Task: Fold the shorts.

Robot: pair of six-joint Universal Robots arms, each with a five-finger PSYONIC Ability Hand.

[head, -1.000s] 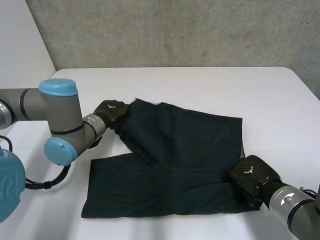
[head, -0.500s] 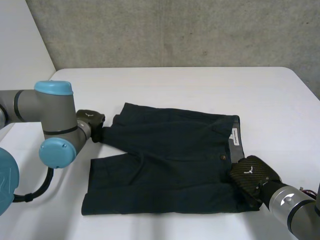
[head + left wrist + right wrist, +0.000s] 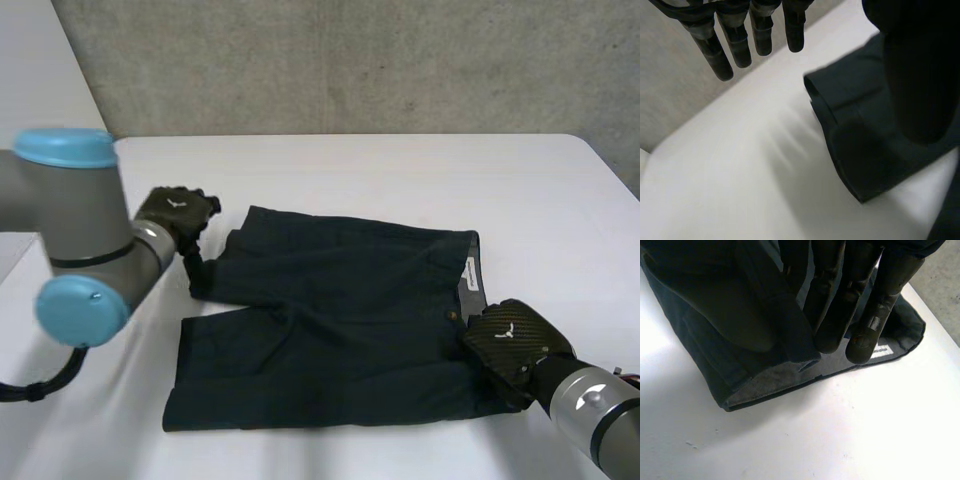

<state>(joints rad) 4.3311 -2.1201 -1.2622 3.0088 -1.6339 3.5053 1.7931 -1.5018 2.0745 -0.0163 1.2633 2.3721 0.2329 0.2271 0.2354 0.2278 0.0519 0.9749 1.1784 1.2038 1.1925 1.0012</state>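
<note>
I'm watching the shorts (image 3: 330, 320) settling flat toward the white table's (image 3: 400, 170) front edge. My left hand (image 3: 175, 212) has released the far leg hem and is lifting off, fingers slack. My right hand (image 3: 512, 340) is still pinching the waistband, so I judge the folding can start.

Grey arms (image 3: 85, 225), light-blue caps (image 3: 65, 148), black hands (image 3: 176, 212) (image 3: 512, 340)

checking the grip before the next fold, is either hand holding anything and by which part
The right hand pinches the shorts at the waistband; the left hand is open and holds nothing.
</note>
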